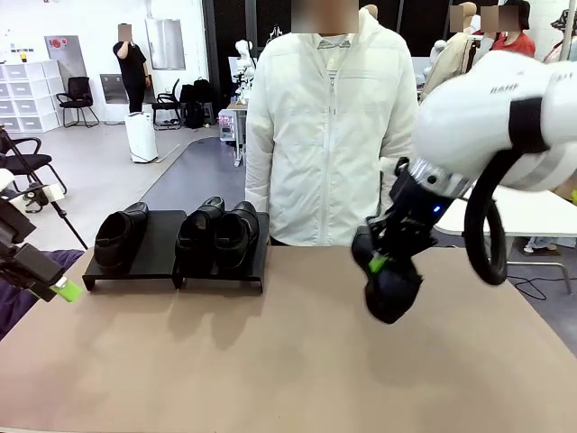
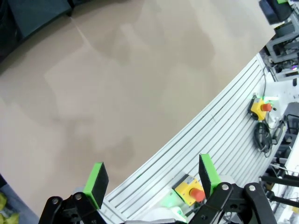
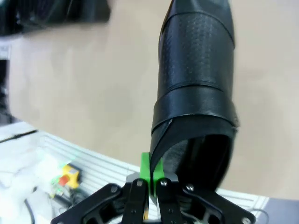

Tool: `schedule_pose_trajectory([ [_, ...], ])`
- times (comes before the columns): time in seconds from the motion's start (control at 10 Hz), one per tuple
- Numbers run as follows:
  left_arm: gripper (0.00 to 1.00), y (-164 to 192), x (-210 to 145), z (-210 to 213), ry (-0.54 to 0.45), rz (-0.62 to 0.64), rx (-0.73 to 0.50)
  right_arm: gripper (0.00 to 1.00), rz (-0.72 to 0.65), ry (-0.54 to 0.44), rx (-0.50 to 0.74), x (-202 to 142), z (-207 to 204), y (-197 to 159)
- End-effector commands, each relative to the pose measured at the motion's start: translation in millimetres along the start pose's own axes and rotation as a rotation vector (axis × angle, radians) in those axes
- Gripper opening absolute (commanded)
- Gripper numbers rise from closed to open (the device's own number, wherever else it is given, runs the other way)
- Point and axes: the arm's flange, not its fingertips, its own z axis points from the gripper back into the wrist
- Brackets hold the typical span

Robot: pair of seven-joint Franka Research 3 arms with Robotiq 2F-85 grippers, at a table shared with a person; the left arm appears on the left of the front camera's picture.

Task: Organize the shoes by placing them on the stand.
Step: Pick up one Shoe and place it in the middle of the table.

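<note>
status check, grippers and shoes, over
Left gripper open, empty, raised at table's left edge. Right gripper shut on fourth shoe, lifted over table. Three shoes on stand, one slot free. Path clear.

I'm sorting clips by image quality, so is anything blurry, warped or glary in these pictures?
Front view: sharp, though the shoe in the right tool looks slightly smeared. Left wrist view: wide-angle bend curves the table edge. Right wrist view: the held shoe is soft up close, with pale sheen on its leather.
</note>
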Motion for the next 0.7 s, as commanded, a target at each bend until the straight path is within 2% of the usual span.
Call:
schedule_pose_trajectory([
  [0.0, 1.0, 0, -1, 2, 0.002, 0.006, -0.004, 0.0, -0.004, -0.072, 0.053, -50, -33, 48],
  [0.3, 1.0, 0, -1, 2, 0.002, 0.006, -0.004, 0.0, 0.009, -0.012, 0.086, -52, -95, 114],
  [0.4, 1.0, 0, -1, 2, 0.002, 0.006, -0.004, 0.0, -0.038, 0.006, 0.097, -45, -114, 130],
  [0.6, 1.0, 0, -1, 2, 0.002, 0.006, -0.004, 0.0, -0.037, 0.051, 0.077, -35, -144, 145],
])
